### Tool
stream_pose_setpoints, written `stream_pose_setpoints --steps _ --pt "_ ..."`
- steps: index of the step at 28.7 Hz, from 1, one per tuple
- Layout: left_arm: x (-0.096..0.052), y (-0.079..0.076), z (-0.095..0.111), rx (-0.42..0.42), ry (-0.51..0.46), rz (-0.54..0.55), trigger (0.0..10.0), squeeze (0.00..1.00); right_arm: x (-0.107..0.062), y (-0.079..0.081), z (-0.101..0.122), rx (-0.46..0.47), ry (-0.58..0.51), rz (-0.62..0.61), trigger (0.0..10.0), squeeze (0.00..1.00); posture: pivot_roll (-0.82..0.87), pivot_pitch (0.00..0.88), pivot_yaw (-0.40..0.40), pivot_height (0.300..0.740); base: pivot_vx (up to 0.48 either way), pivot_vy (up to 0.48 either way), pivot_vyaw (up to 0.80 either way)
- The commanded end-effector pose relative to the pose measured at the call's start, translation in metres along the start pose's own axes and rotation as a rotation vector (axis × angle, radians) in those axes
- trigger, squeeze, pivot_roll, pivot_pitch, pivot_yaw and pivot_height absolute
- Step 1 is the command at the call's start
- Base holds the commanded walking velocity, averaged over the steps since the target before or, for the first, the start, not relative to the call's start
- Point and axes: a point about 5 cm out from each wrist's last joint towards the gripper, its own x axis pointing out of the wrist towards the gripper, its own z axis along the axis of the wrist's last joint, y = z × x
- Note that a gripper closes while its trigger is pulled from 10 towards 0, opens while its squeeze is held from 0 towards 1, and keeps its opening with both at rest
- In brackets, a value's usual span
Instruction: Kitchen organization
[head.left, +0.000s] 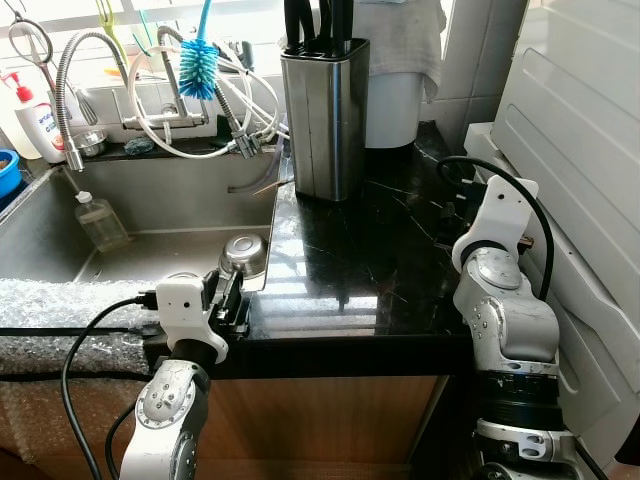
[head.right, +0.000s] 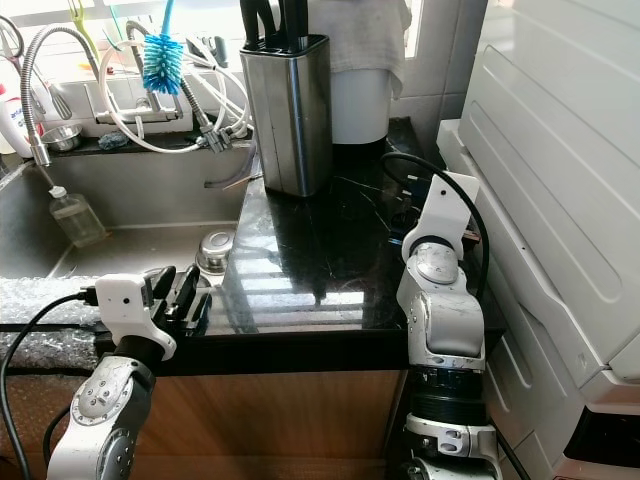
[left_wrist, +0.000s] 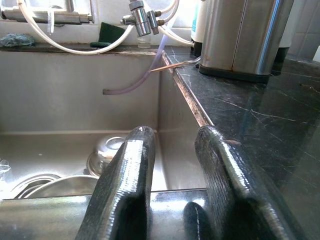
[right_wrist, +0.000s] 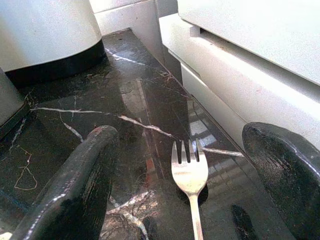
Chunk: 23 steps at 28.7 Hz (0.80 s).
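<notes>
A silver fork (right_wrist: 190, 176) lies on the black marble counter (head.left: 350, 270), tines pointing away, near the counter's right edge. My right gripper (right_wrist: 180, 137) is low over the counter and wide open, with one finger on each side of the fork and neither touching it. My left gripper (head.left: 231, 297) rests at the counter's front left corner beside the sink (head.left: 170, 195). Its fingers (left_wrist: 127, 170) stand a little apart with nothing between them. Beyond them, a steel bowl (head.left: 243, 255) sits upside down in the sink.
A steel knife block (head.left: 325, 115) stands at the back of the counter, a white canister (head.left: 395, 100) behind it. A white appliance (head.left: 580, 150) borders the right side. A plastic bottle (head.left: 100, 222), a blue brush (head.left: 198, 65) and hoses are around the sink.
</notes>
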Motion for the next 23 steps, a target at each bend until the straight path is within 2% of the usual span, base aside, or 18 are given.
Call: stream_pose_setpoints --steps 1,23 --pt "-0.0019 0.0011 -0.0071 -0.008 0.045 -0.003 10.0 0.00 -0.0013 0.0052 0.0007 0.014 0.007 0.012 10.0 1.00 -0.05 0.000 0.078 0.740 0.000 0.000 0.00" --pt "-0.0020 0.0011 -0.0072 -0.007 0.045 -0.004 10.0 0.00 -0.0017 0.0056 0.0003 0.017 0.010 0.011 10.0 1.00 -0.05 0.000 0.078 0.740 0.000 0.000 0.00"
